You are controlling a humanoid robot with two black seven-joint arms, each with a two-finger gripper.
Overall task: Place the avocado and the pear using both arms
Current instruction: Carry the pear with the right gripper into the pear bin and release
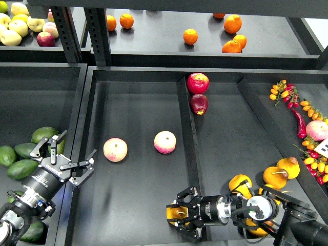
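My right gripper (180, 216) is shut on a golden pear (174, 212). It holds the pear low over the front of the middle tray (133, 205), just left of the divider (190, 154). I cannot tell if the pear touches the floor. More pears (275, 177) lie in the right compartment by my right arm. Several green avocados (23, 168) lie in the left bin. My left gripper (66, 157) is open and empty, above the wall between the left bin and the middle tray, just right of the avocados.
Two pink apples (115, 149) (165, 142) lie in the middle tray. Two red apples (198, 82) sit at the divider's far end. Oranges (190, 36) and yellow apples (18, 25) are on the upper shelf. Cherry tomatoes and a chili (300, 123) lie at far right.
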